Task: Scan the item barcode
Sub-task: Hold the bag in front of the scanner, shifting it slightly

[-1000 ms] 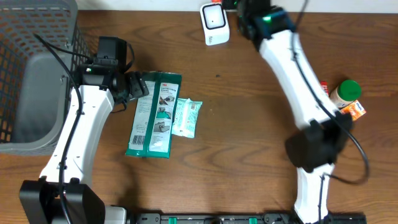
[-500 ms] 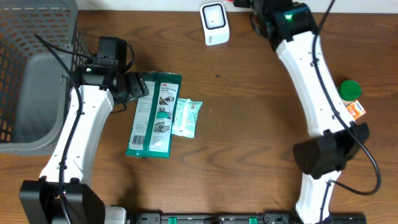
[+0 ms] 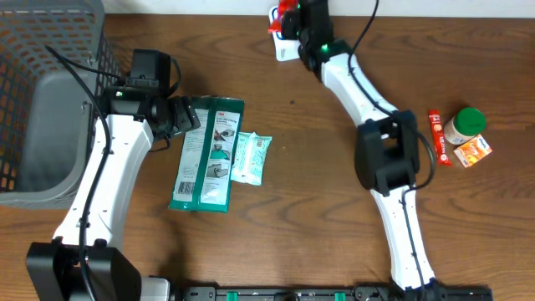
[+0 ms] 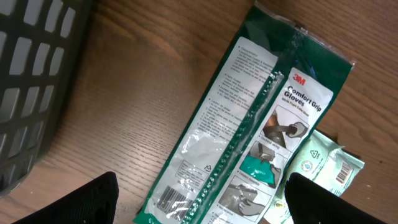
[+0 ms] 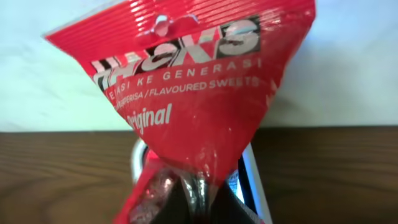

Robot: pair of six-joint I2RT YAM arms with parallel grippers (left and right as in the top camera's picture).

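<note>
From above, my right gripper (image 3: pixel 303 29) is squeezing shut on the red sweets bag (image 3: pixel 286 12) just over the white scanner (image 3: pixel 285 53), hiding its top, while a green-lid bottle (image 3: pixel 465 124), an orange box (image 3: pixel 474 151) and a red stick (image 3: pixel 439 138) are lying close together on the right. The grey basket (image 3: pixel 84 50) on the left is showing its grey bottom. In my left wrist view, my left gripper (image 4: pixel 200 186) is hanging wide open, holding nothing, over the green glove packet (image 4: pixel 249 124), with a small pale packet (image 4: pixel 320 165) touching its side. In my right wrist view, the red sweets bag is getting pinched at its bottom and is blocking the scanner behind it.

Left end effector (image 3: pixel 185 117) spread wide, right end effector (image 3: pixel 292 18) clamped, arm outstretched
</note>
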